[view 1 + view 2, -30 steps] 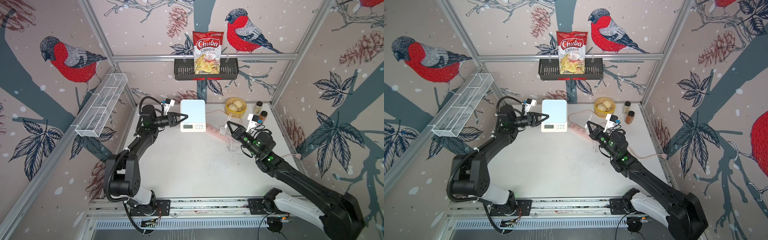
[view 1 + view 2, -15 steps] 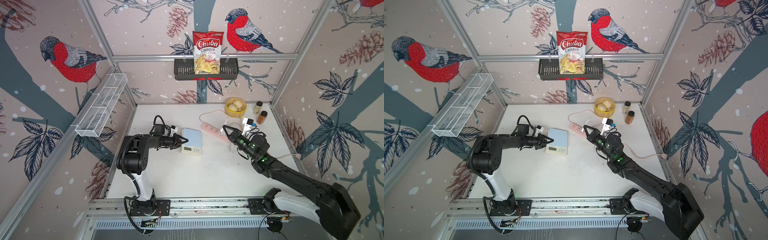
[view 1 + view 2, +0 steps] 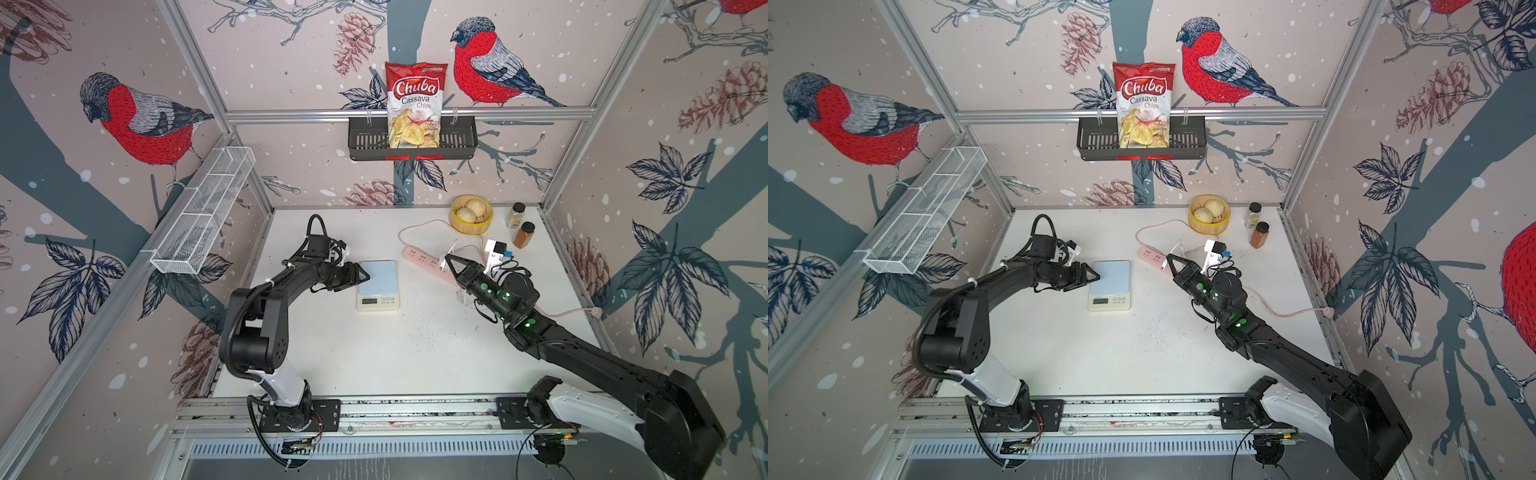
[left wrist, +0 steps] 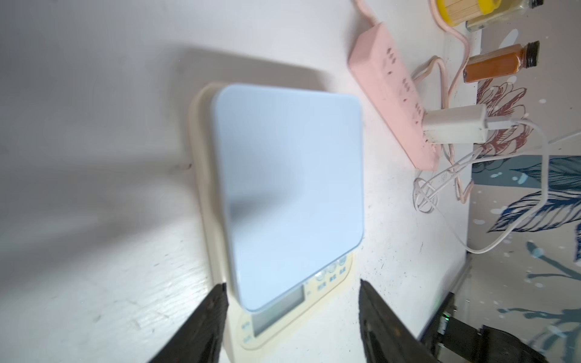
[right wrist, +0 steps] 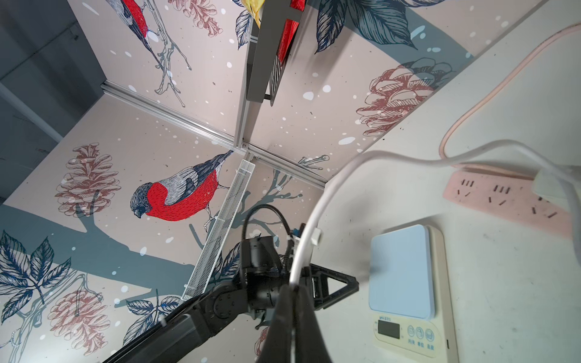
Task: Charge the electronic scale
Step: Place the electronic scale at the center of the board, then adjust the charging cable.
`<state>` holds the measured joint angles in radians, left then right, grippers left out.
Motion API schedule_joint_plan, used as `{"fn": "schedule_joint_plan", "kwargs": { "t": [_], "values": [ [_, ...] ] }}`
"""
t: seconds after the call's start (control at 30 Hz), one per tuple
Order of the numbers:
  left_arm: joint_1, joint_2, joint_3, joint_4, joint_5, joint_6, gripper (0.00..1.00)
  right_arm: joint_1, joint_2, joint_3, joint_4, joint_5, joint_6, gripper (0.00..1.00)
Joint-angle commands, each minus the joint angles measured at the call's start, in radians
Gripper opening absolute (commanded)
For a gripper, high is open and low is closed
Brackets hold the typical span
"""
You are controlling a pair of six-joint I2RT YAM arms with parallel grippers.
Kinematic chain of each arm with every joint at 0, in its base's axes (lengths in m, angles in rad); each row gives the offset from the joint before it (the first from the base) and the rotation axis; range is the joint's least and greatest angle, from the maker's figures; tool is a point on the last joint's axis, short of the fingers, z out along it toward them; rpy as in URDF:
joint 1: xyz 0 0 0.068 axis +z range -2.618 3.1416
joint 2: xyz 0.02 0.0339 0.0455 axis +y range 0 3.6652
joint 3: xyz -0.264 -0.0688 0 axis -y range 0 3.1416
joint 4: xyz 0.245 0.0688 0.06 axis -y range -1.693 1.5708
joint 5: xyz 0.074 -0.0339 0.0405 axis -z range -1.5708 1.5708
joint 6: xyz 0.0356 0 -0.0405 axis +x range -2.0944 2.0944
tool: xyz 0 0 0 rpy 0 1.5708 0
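The electronic scale lies flat mid-table, its pale blue plate up and its display toward the front. My left gripper is open at the scale's left edge, its fingers standing clear on either side of that edge and pinching nothing. To the right, my right gripper is shut on a white charging cable. That cable runs from a white adapter plugged into the pink power strip. The cable's plug end is hidden.
A bamboo steamer with buns and two spice jars stand at the back right. The strip's pink cord trails to the right wall. A black basket holds a chips bag on the back wall; a white mesh shelf hangs left.
The scale has come down from the air onto the table with my left gripper, which has now opened and let go. My right gripper stays shut on the cable, shifted slightly.
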<state>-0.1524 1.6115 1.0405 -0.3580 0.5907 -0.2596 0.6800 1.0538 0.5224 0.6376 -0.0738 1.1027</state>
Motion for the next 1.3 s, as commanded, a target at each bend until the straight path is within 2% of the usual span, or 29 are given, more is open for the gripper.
{"fn": "schedule_joint_plan", "kwargs": {
  "t": [0.0, 0.2, 0.37, 0.47, 0.57, 0.63, 0.83, 1.07, 1.27],
  "values": [
    [-0.100, -0.103, 0.067, -0.029, -0.179, 0.087, 0.64, 0.001, 0.012, 0.028, -0.024, -0.010, 0.016, 0.00],
    [-0.357, -0.218, 0.142, 0.185, -0.212, 0.075, 0.61, 0.004, 0.017, 0.032, -0.035, -0.011, 0.025, 0.00],
    [-0.477, -0.222, 0.143, 0.313, -0.144, 0.055, 0.56, 0.006, 0.017, 0.040, -0.074, 0.006, 0.036, 0.00],
    [-0.528, -0.205, 0.162, 0.298, -0.150, 0.070, 0.53, 0.006, 0.014, 0.041, -0.093, 0.020, 0.048, 0.00],
    [-0.577, -0.177, 0.186, 0.260, -0.202, 0.093, 0.53, 0.006, 0.021, 0.048, -0.102, 0.023, 0.049, 0.00],
    [-0.597, -0.153, 0.200, 0.241, -0.222, 0.101, 0.52, 0.005, 0.027, 0.053, -0.102, 0.019, 0.056, 0.00],
    [-0.614, -0.105, 0.227, 0.213, -0.229, 0.097, 0.40, 0.009, 0.028, 0.052, -0.099, 0.016, 0.065, 0.00],
    [-0.627, -0.079, 0.237, 0.171, -0.261, 0.106, 0.45, 0.010, 0.018, 0.053, -0.119, 0.034, 0.069, 0.00],
    [-0.636, -0.067, 0.234, 0.172, -0.259, 0.101, 0.40, 0.010, 0.025, 0.056, -0.118, 0.029, 0.075, 0.00]
  ]
}}
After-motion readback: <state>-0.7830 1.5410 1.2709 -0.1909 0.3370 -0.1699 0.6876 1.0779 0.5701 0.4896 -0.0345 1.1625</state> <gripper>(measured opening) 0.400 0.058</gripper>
